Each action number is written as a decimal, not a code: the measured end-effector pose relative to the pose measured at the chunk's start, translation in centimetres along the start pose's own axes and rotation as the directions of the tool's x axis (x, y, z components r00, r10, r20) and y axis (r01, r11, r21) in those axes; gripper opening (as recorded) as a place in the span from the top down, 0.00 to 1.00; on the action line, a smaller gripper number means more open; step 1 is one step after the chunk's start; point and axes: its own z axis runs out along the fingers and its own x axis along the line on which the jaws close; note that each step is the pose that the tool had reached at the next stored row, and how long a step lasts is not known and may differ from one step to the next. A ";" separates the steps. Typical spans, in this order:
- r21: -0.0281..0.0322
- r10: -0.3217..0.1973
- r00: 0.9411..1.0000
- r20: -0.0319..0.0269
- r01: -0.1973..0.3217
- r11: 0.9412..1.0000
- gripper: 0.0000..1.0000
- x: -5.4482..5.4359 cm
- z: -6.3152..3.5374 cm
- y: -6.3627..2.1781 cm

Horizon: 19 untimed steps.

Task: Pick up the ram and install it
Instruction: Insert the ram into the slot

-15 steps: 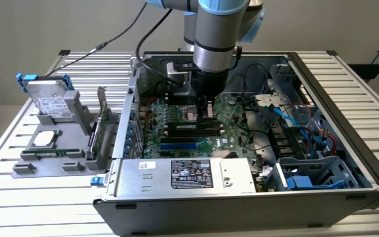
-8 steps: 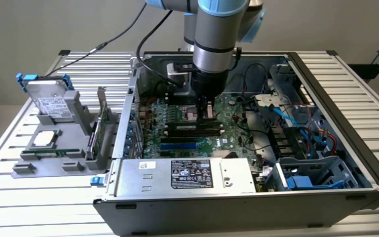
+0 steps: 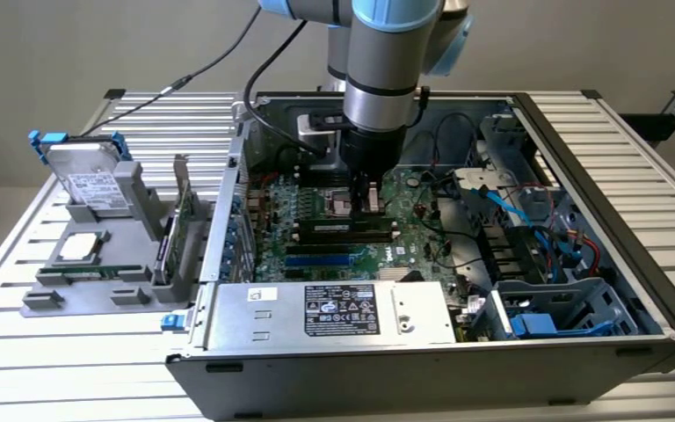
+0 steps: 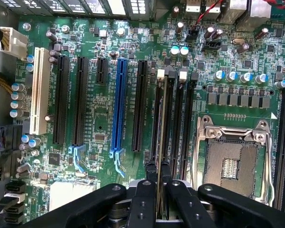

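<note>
The tool (image 4: 158, 168) is squeezed shut on the ram (image 4: 161, 123) (thin edge up), whose long side runs straight along 1 black slot (image 4: 160, 75) right under it.

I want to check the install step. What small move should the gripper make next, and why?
Probably a short, straight push down. The gripper holds the ram edge-on, in line with a memory slot near the empty processor socket. Whether it is fully seated, I cannot tell, so push gently.
</note>
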 end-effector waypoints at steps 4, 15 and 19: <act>0.000 0.000 1.000 0.000 0.000 1.000 0.86 0.1 0.02 -0.01; 0.000 0.000 1.000 0.000 0.000 1.000 0.86 0.1 0.06 -0.05; 0.000 0.005 1.000 0.000 -0.005 1.000 0.86 0.1 0.13 -0.06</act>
